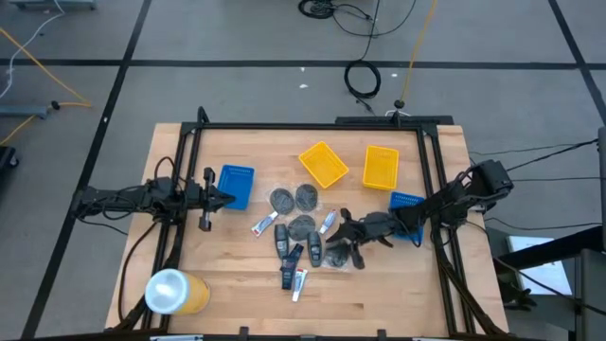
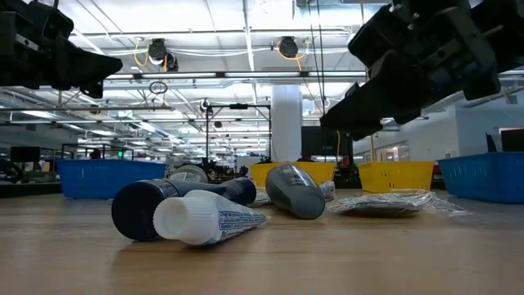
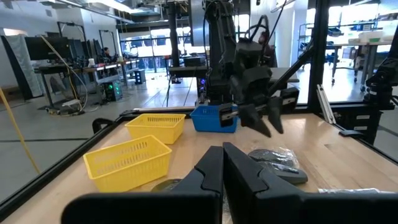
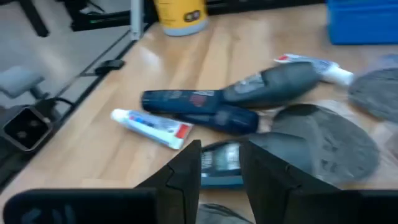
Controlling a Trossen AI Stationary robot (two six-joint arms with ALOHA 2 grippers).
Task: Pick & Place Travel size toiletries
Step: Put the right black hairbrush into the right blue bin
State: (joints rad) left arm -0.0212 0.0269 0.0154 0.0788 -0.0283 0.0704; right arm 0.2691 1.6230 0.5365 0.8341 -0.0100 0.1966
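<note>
The travel size toiletries lie in a loose cluster at mid-table: grey discs (image 1: 301, 225), dark oblong bottles (image 1: 284, 242) and small white tubes (image 1: 299, 282). In the right wrist view a tube (image 4: 152, 127), a navy bottle (image 4: 199, 109) and a grey disc (image 4: 329, 134) lie flat on the wood. My right gripper (image 1: 346, 248) hangs open above the cluster's right side, its fingers (image 4: 186, 171) slanting down over a dark bottle (image 4: 219, 163) and clear of the table. My left gripper (image 3: 222, 165) is shut and level at the table's left, beside a blue tray (image 1: 236, 185).
Two yellow trays (image 1: 323, 163) (image 1: 381, 167) stand at the far middle. A second blue tray (image 1: 407, 202) sits under my right arm. An orange cup (image 1: 175, 292) stands near the front left corner. A black frame (image 1: 312, 126) rims the table.
</note>
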